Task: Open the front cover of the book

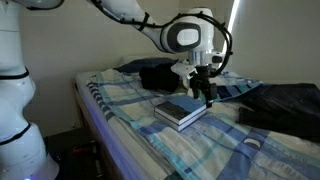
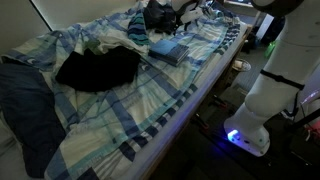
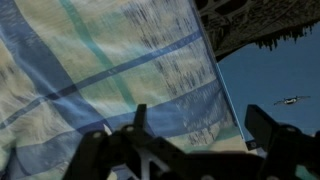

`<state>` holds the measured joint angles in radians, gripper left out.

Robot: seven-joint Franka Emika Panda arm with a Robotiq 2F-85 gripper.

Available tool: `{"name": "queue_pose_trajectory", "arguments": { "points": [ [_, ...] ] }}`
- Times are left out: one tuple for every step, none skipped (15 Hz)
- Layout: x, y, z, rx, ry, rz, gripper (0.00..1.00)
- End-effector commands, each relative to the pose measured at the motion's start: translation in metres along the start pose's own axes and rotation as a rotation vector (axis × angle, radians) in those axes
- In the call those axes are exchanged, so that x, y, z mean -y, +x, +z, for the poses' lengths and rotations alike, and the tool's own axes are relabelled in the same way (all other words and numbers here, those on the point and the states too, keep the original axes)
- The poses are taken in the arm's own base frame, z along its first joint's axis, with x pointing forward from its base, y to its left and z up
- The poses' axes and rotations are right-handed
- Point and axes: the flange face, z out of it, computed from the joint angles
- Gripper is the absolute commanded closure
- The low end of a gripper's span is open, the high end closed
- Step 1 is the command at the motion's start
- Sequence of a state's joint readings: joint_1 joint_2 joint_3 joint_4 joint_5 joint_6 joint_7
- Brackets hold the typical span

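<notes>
The book (image 1: 180, 110) lies flat on another hardback on the plaid bedding in both exterior views, a hardback with pale page edges, also visible as the book (image 2: 168, 50). Its dark blue-grey front cover (image 3: 272, 72) lies down on top and fills the right of the wrist view, ending in a straight edge against the bedding. My gripper (image 1: 206, 96) hangs just above the book's far edge, open, with nothing between its fingers. In the wrist view the gripper (image 3: 200, 125) straddles that cover edge, one fingertip (image 3: 140, 118) over the bedding and the other over the cover.
Dark clothing (image 1: 155, 74) lies behind the book, more dark cloth (image 1: 285, 105) beside it, and a black garment (image 2: 98, 68) mid-bed. A grey-blue garment (image 2: 25, 100) drapes one bed corner. The robot base (image 2: 256, 141) stands by the bedside.
</notes>
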<state>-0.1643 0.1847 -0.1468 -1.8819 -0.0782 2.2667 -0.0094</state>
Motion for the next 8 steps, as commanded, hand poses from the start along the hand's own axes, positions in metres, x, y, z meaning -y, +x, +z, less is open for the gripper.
{"name": "queue_pose_trajectory", "arguments": {
  "points": [
    [0.000,0.001,0.000,0.014,-0.014,0.016,0.00],
    [0.000,0.004,0.002,0.020,-0.033,0.032,0.00],
    [0.000,0.006,0.004,0.032,-0.044,0.047,0.00],
    [0.000,0.007,0.005,0.039,-0.057,0.058,0.00],
    [0.000,0.008,0.006,0.047,-0.066,0.064,0.00],
    [-0.001,0.009,0.007,0.057,-0.073,0.075,0.00],
    [-0.001,0.011,0.008,0.066,-0.077,0.080,0.00],
    [-0.001,0.013,0.008,0.075,-0.073,0.079,0.00]
  ]
}}
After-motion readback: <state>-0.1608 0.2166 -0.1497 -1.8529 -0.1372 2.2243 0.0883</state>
